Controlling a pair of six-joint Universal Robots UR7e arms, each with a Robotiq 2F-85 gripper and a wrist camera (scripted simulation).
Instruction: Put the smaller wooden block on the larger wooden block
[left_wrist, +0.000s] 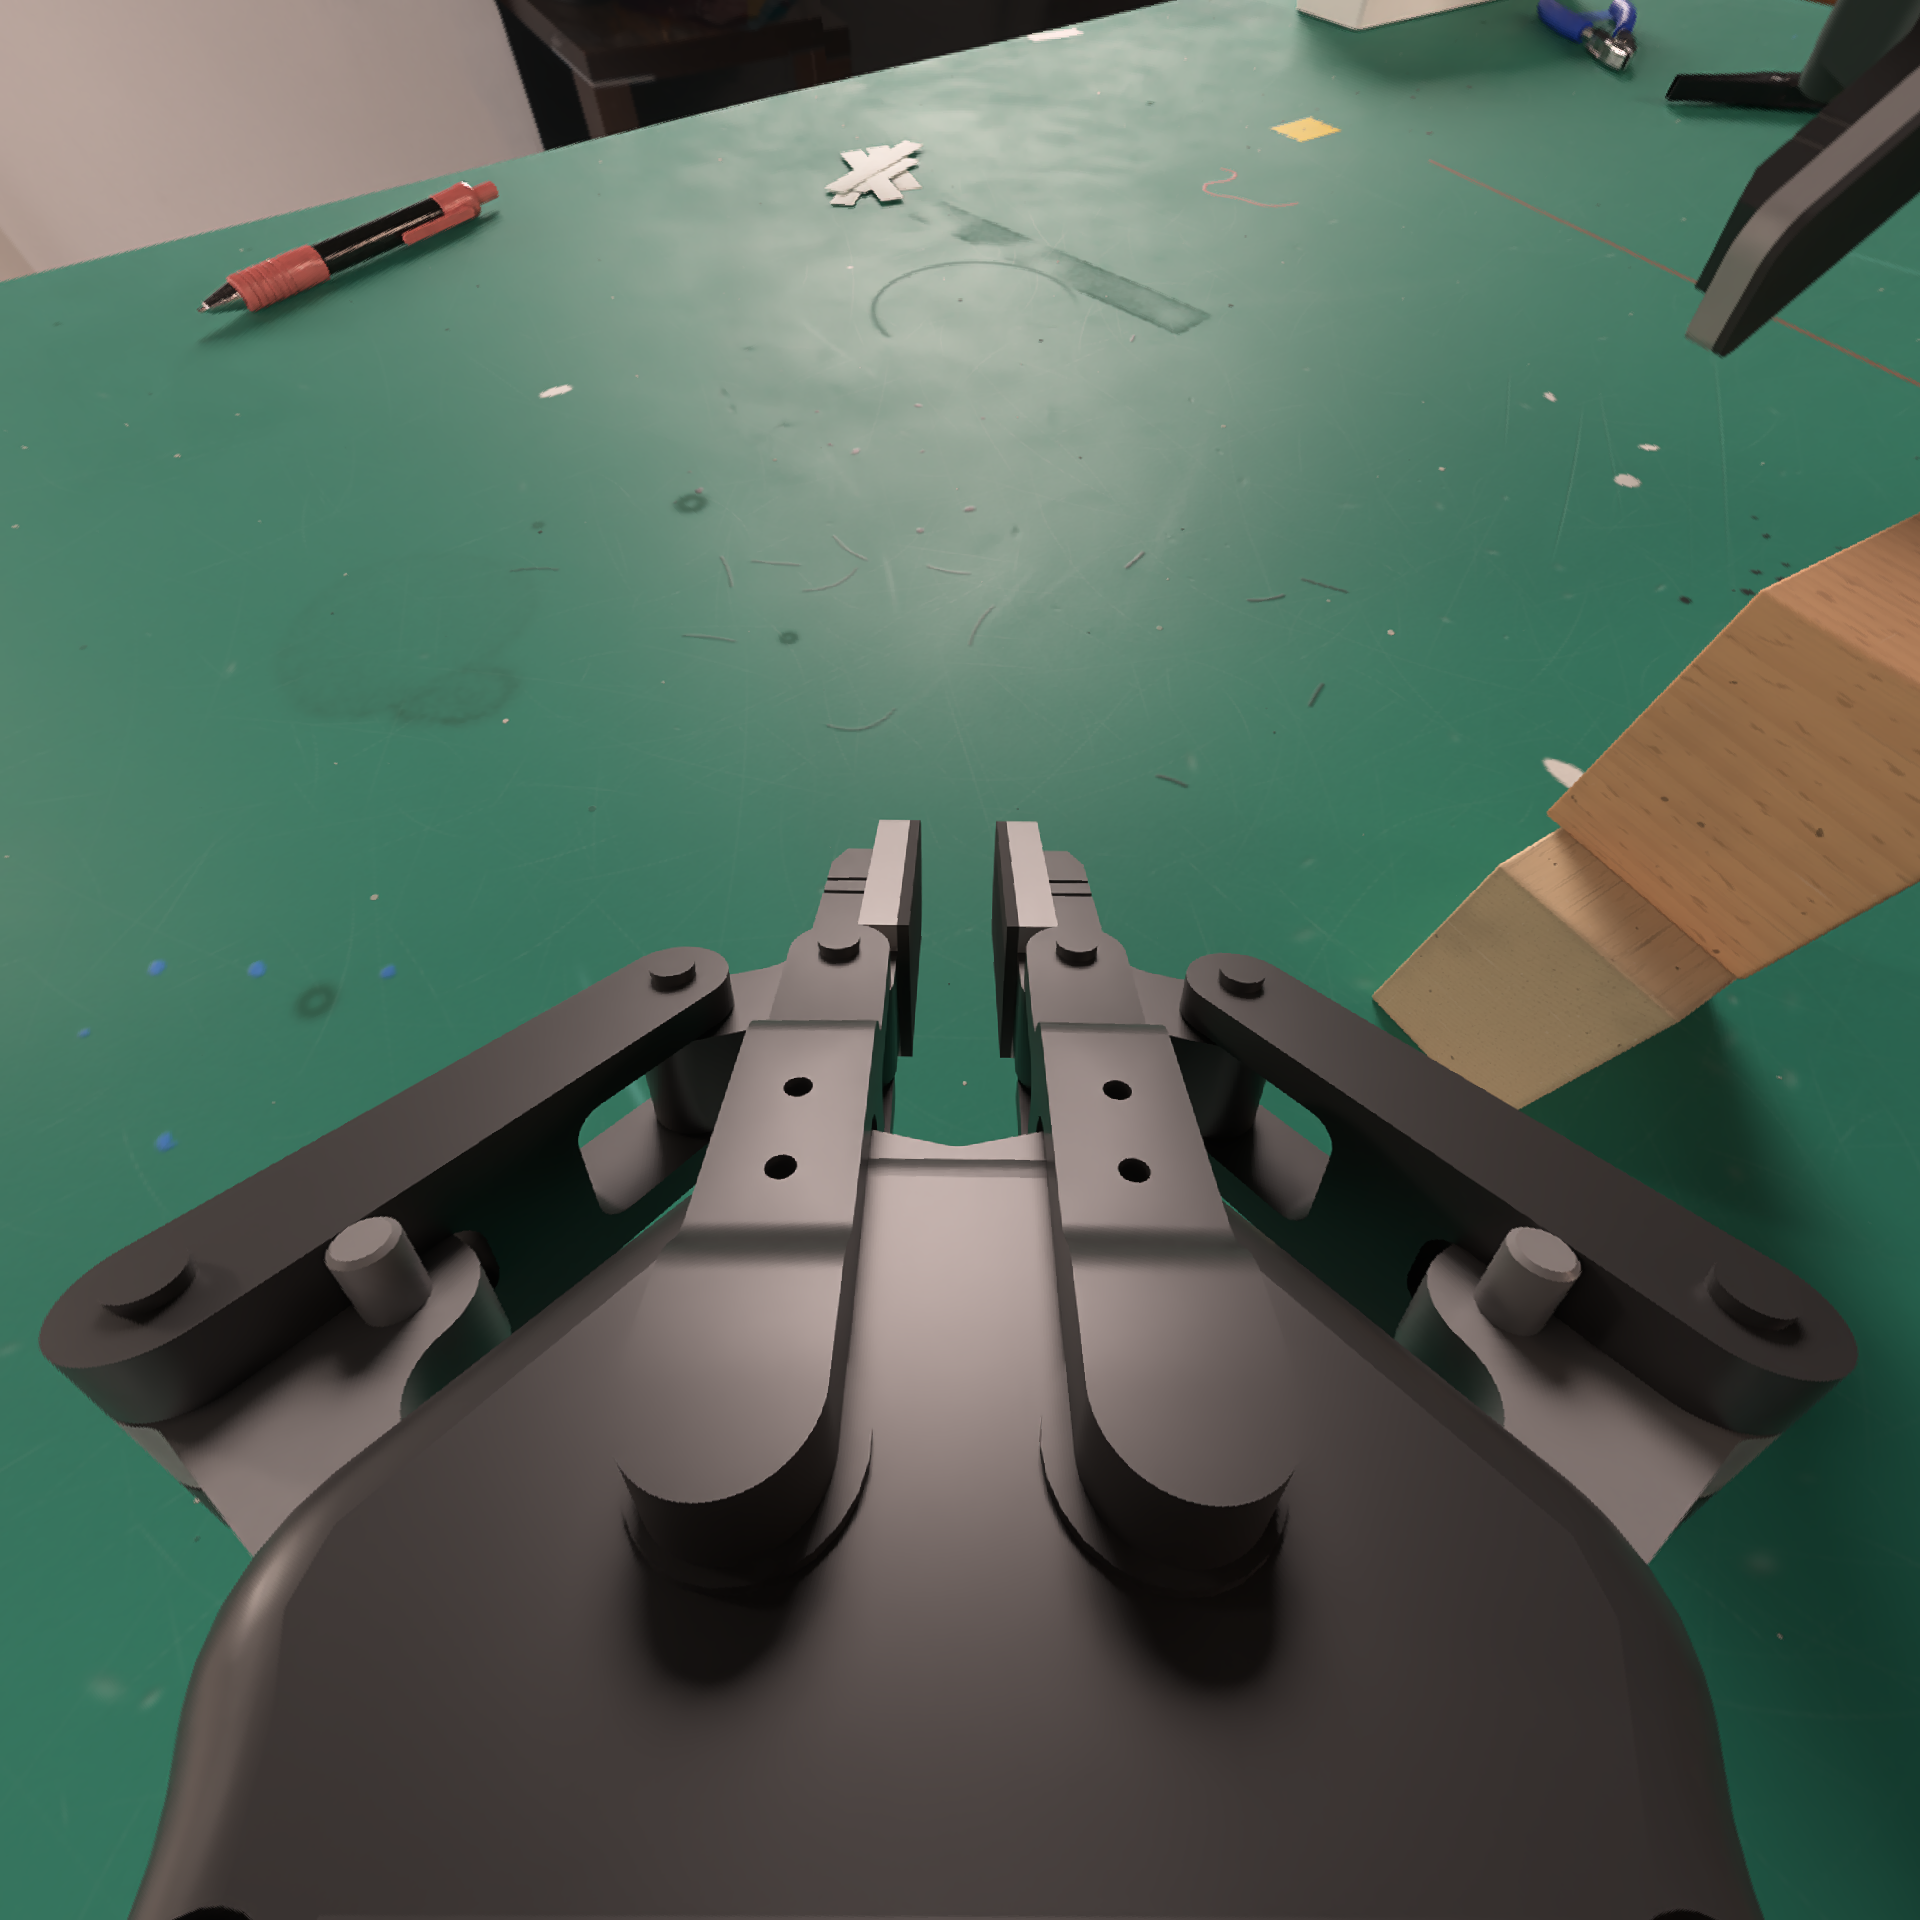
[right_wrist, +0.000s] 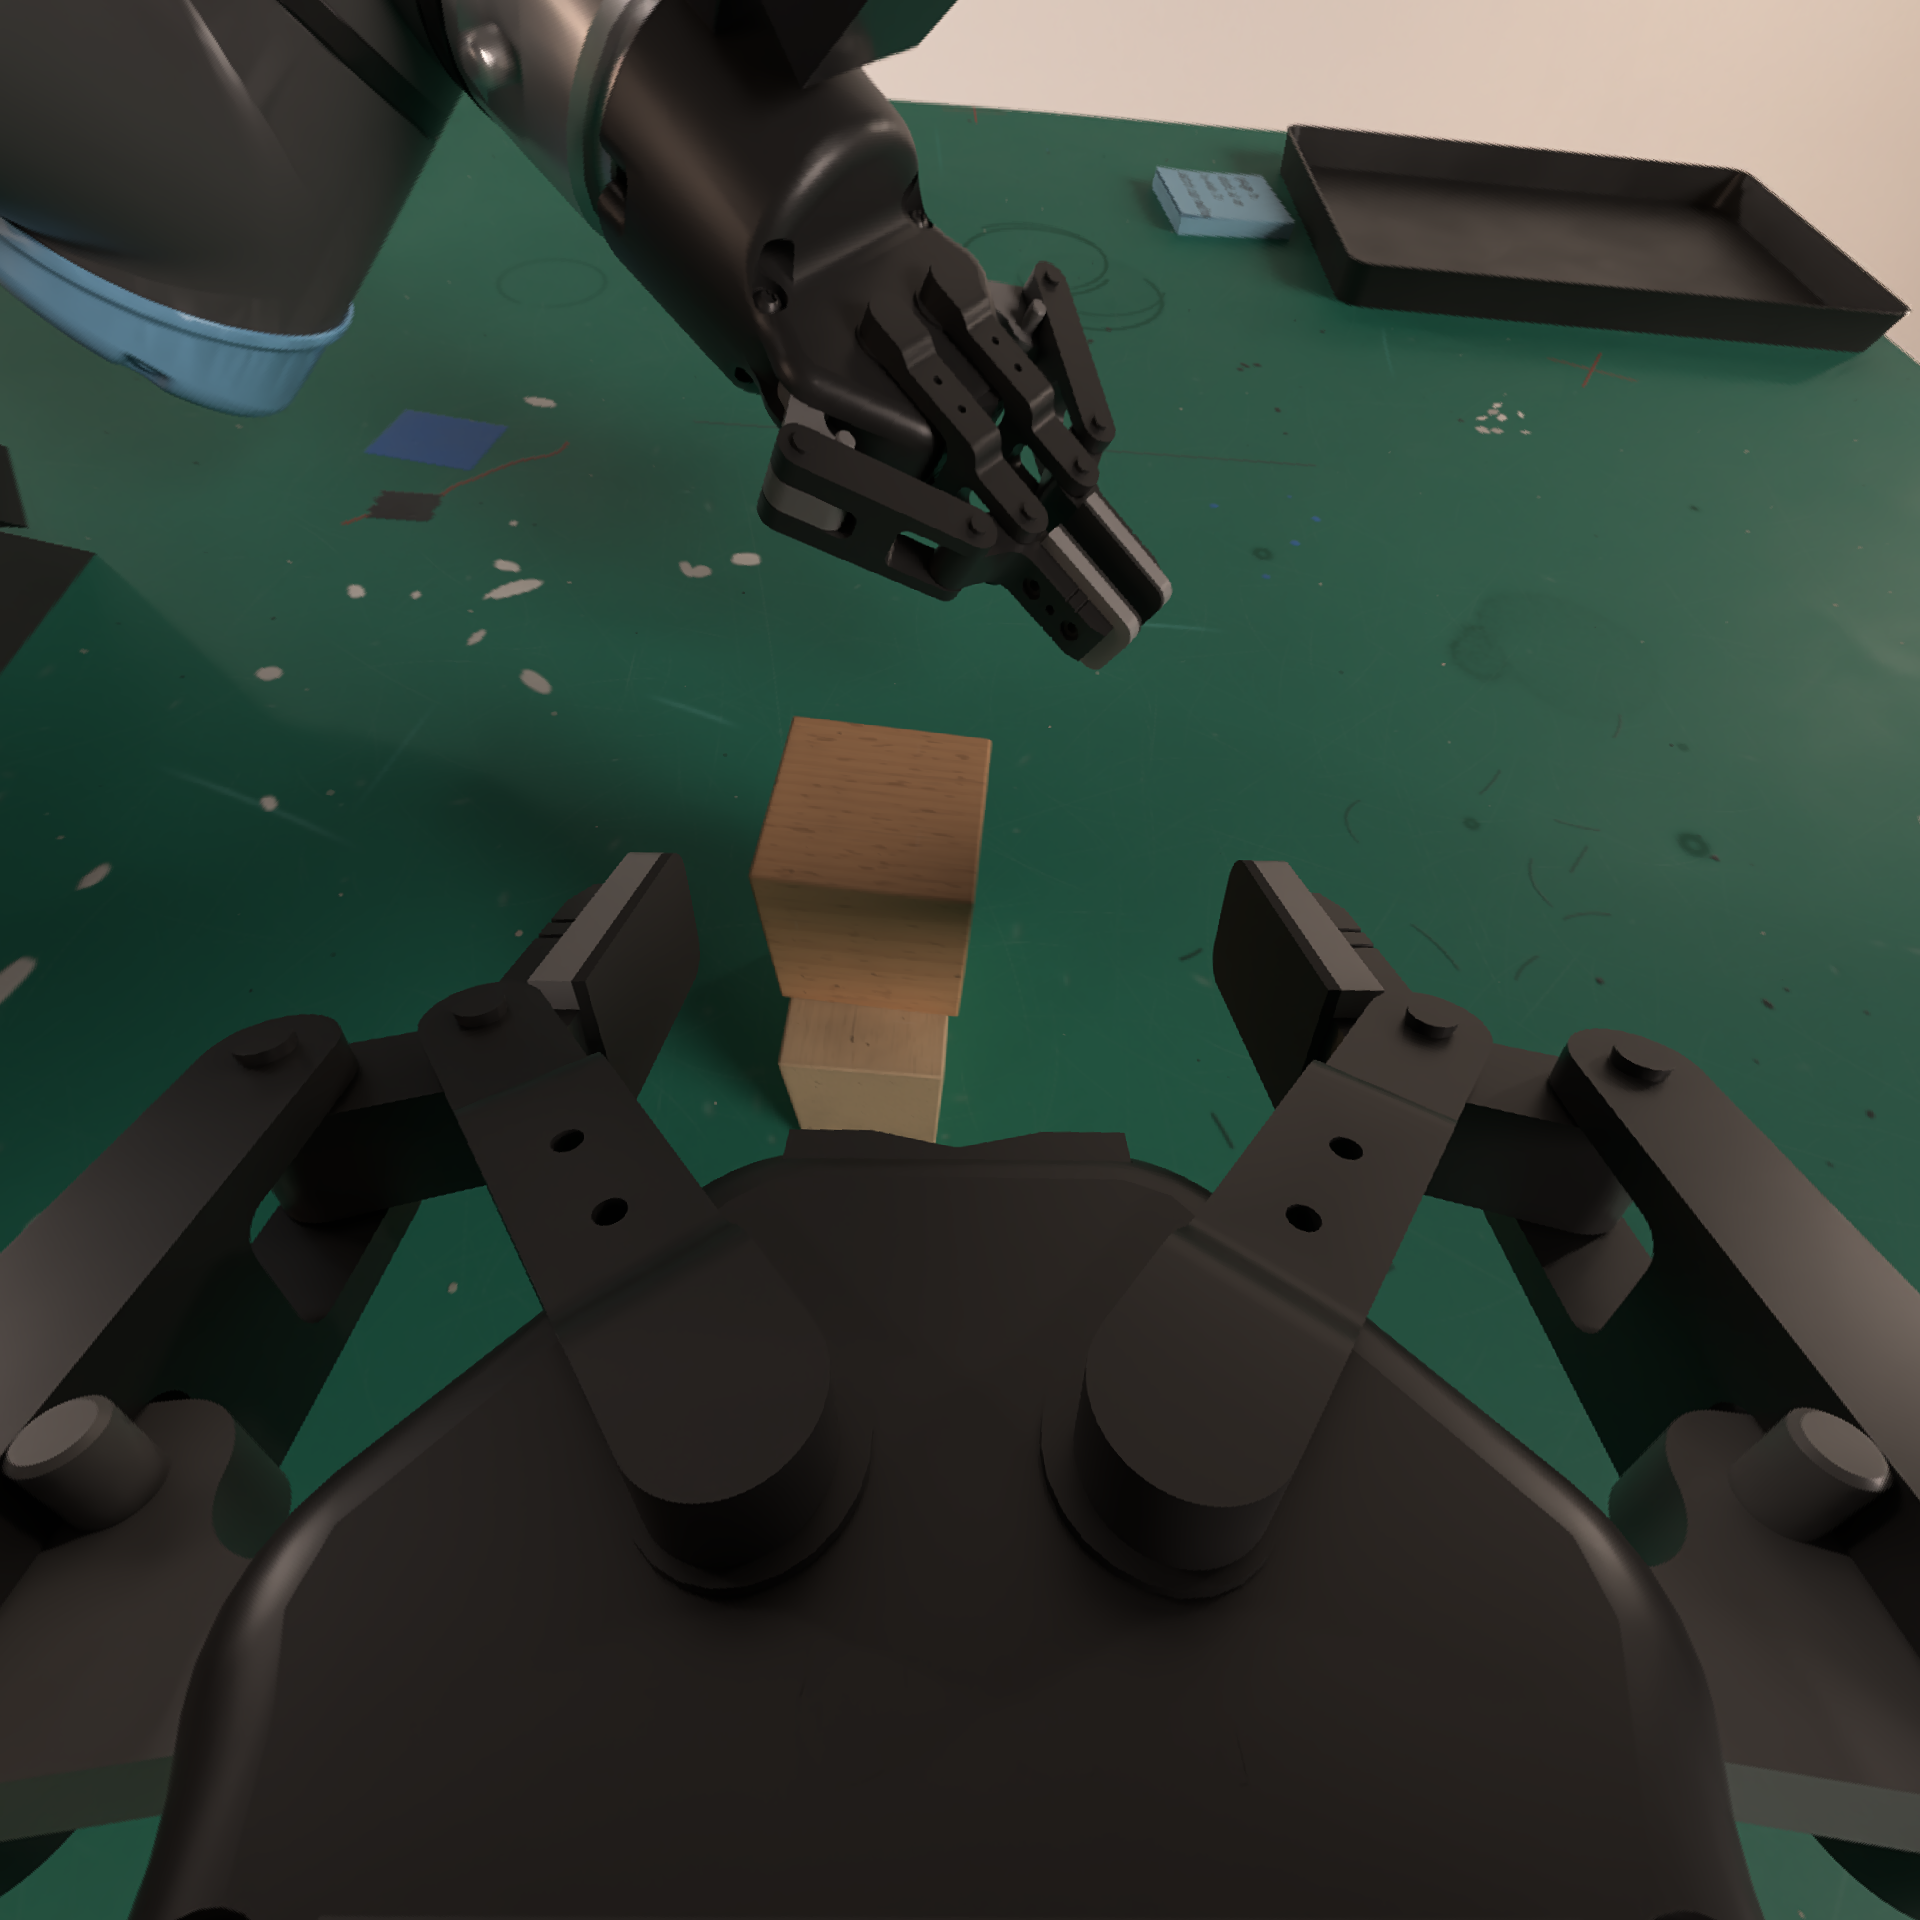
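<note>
A darker brown wooden block (right_wrist: 873, 821) stands on top of a paler wooden block (right_wrist: 862, 1075) on the green table; the brown one looks slightly wider and overhangs it. Both show at the right edge of the left wrist view, brown block (left_wrist: 1766, 769) over pale block (left_wrist: 1527, 987). My right gripper (right_wrist: 956, 894) is open and empty, its fingers on either side of the stack, above it and apart from it. My left gripper (left_wrist: 957, 862) is shut and empty, hovering left of the stack; it also shows in the right wrist view (right_wrist: 1107, 613) beyond the blocks.
A red and black pen (left_wrist: 348, 247) lies at the far left. A white tape cross (left_wrist: 876, 171) and a yellow square (left_wrist: 1305, 129) mark the table. A black tray (right_wrist: 1579, 239) and a light blue pad (right_wrist: 1221, 203) sit at the far right corner.
</note>
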